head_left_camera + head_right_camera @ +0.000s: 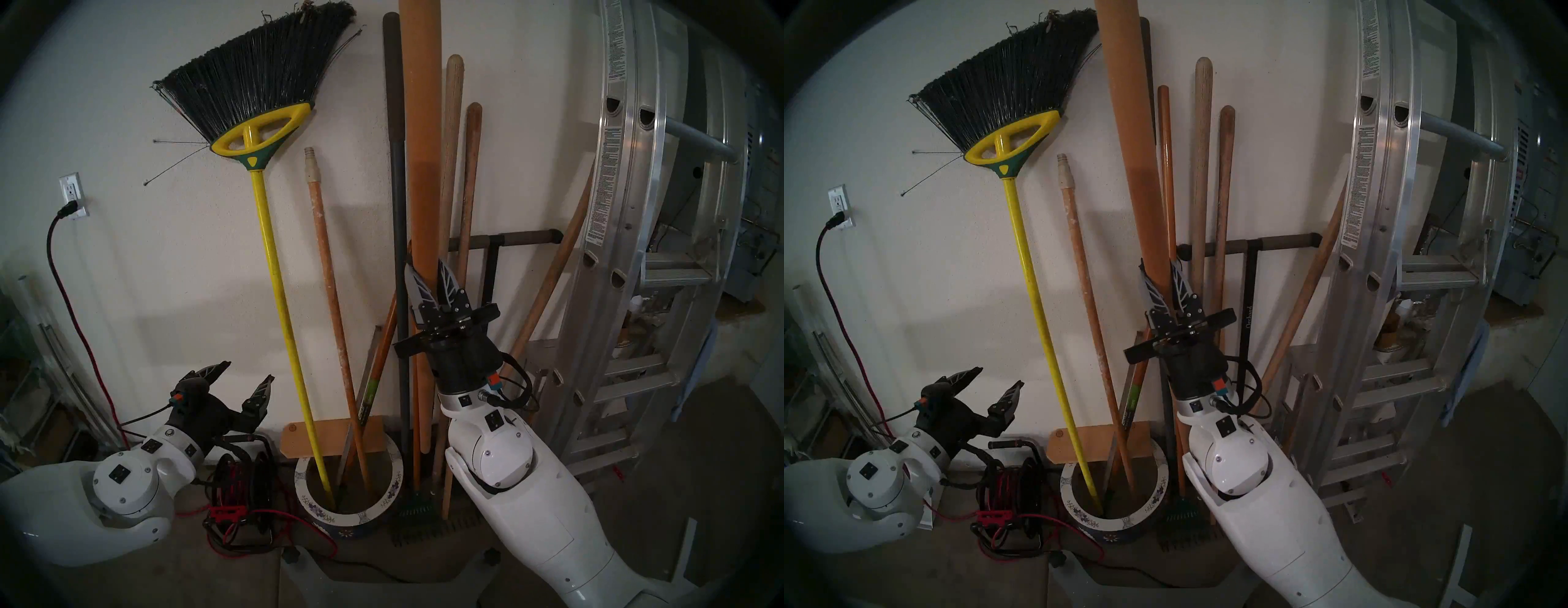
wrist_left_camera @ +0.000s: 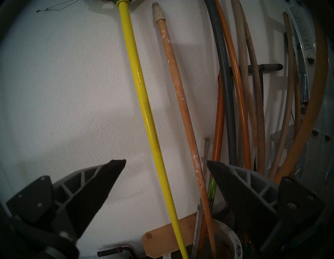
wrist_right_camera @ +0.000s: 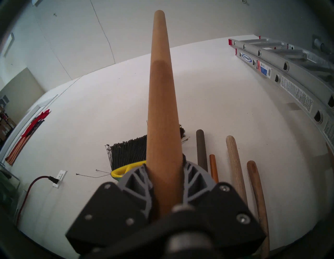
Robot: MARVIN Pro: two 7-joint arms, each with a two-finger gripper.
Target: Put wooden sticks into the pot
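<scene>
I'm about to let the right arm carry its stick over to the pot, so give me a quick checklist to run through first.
1. right gripper shut on the thick wooden stick: ok.
2. Stick's lower end clear of the floor: cannot tell, hidden behind the arm.
3. Room in the pot, beside the yellow broom and speckled stick: ok.
4. left gripper open, empty, off to the side: ok.
</scene>
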